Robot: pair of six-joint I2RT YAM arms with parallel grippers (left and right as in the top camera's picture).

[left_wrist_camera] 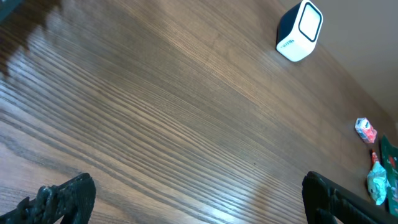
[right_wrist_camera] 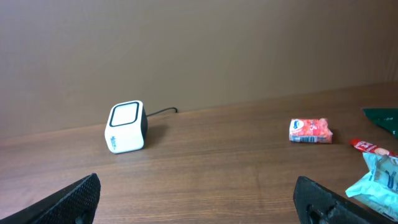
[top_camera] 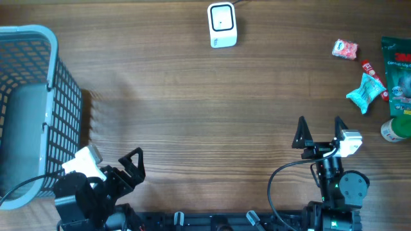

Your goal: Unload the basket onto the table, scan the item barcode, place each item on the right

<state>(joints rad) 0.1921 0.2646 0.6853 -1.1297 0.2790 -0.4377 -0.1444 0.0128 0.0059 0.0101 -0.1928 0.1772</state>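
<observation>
The white barcode scanner (top_camera: pixel 223 25) stands at the table's far middle, its window facing up; it also shows in the wrist views (left_wrist_camera: pixel 300 30) (right_wrist_camera: pixel 126 127). Several items lie at the right edge: a pink packet (top_camera: pixel 345 49) (right_wrist_camera: pixel 310 130), a red stick (top_camera: pixel 371 69), a teal packet (top_camera: pixel 366 92) (right_wrist_camera: pixel 379 177), a green bag (top_camera: pixel 398 70) and a green-capped container (top_camera: pixel 395 130). My right gripper (top_camera: pixel 319 131) (right_wrist_camera: pixel 199 202) is open and empty near the front edge, left of the items. My left gripper (top_camera: pixel 128 168) (left_wrist_camera: pixel 199 205) is open and empty at the front left.
A blue mesh basket (top_camera: pixel 26 109) stands at the left edge, close to my left arm. The scanner's cable runs off the table's far side. Bare wood lies between the two grippers and the scanner.
</observation>
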